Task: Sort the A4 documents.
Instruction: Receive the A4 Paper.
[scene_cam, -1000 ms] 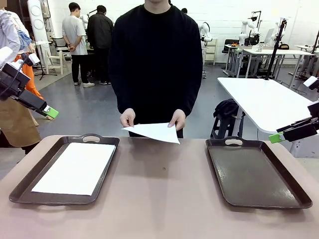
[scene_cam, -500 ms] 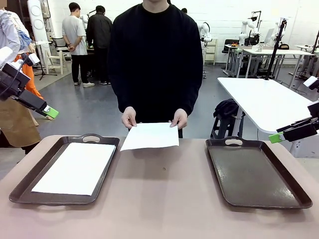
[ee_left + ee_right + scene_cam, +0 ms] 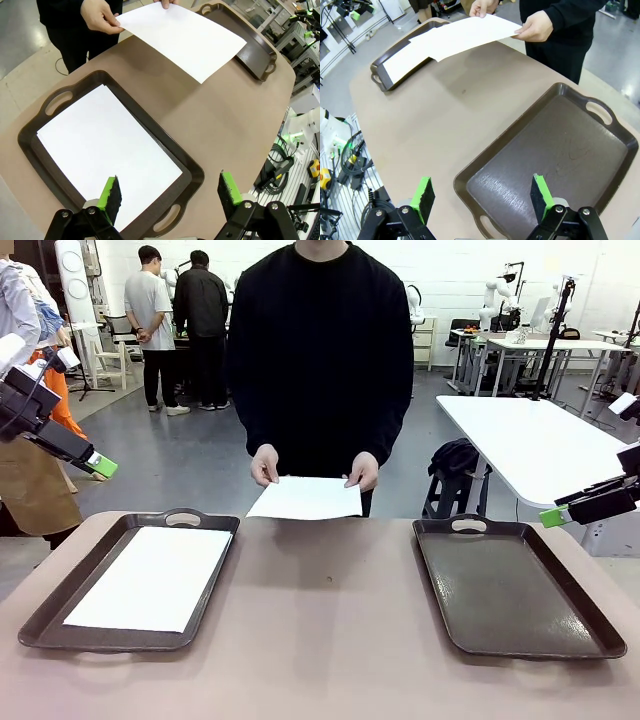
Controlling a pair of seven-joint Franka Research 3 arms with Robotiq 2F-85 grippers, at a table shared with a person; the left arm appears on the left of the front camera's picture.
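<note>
Both grippers, left (image 3: 170, 200) and right (image 3: 482, 200), stood wide, holding nothing, well apart from the thin white A4 sheet (image 3: 306, 498) in the person's hands (image 3: 265, 464) over the table's far edge (image 3: 330, 600).

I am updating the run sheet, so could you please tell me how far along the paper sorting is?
Done: white paper already lies in the left tray. In hand: the person's hands hold another sheet above the table's far edge. Left: the right tray holds nothing yet, and both grippers, left and right, hang with fingers open, off the table and carrying nothing.
</note>
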